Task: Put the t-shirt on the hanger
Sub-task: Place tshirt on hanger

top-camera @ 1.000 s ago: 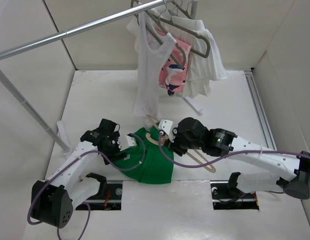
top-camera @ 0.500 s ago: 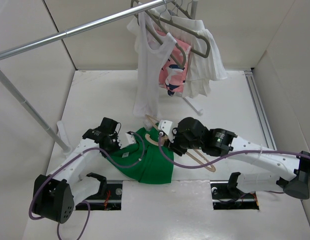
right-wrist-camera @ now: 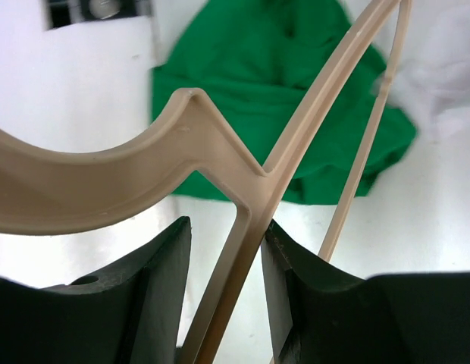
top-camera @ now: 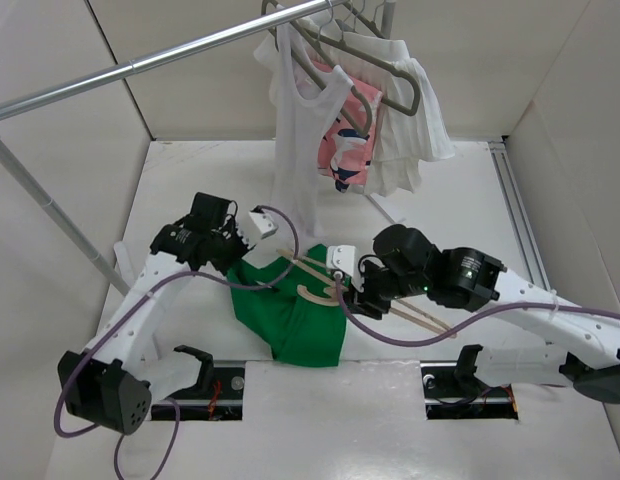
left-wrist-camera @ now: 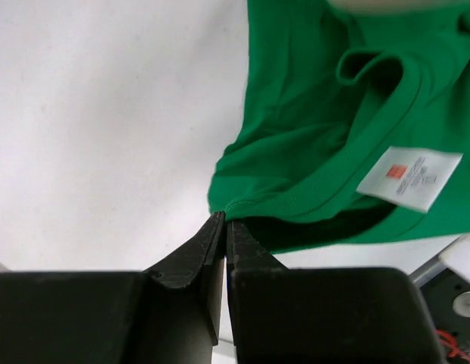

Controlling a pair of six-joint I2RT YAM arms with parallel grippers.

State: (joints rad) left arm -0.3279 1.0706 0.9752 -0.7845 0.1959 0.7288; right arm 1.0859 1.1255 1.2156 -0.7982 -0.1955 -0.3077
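At the near middle of the table (top-camera: 190,180): the t-shirt (top-camera: 300,320) lies bunched between the two arms, with its upper left corner stretched toward the left arm. The folds hide the sleeves.
Left gripper (left-wrist-camera: 224,221): the fingers are closed tight, pinching a thin bit of the t-shirt's ribbed collar edge. In the top view the dark wrist hides the fingertips.
Collar: the neck opening gapes just past the pinch, and its inside is dark.
Neck label (left-wrist-camera: 409,176): a white tag sewn inside the collar, with print too small to read.
Top edge of the left wrist view: a pale blurred shape is cut off, and what it is cannot be told.
Right gripper (right-wrist-camera: 226,227): the fingers are clamped on the hanger (right-wrist-camera: 144,163), one on each side of its stem.
Hanger, position: it is tilted over the t-shirt's right half, with its thin bars running from upper left to lower right. The gripper covers its middle, and whether it touches the cloth cannot be told.
Hanger, ends: both arms run out of the right wrist view.
Cable (top-camera: 410,335): a purple loop hangs under the right arm and crosses the hanger's lower bar.
Behind, on the rail (top-camera: 170,55): a white tank top (top-camera: 295,150) and a pink garment (top-camera: 345,150) hang on grey hangers (top-camera: 390,80), whose hooks are cut off at the top of the frame.
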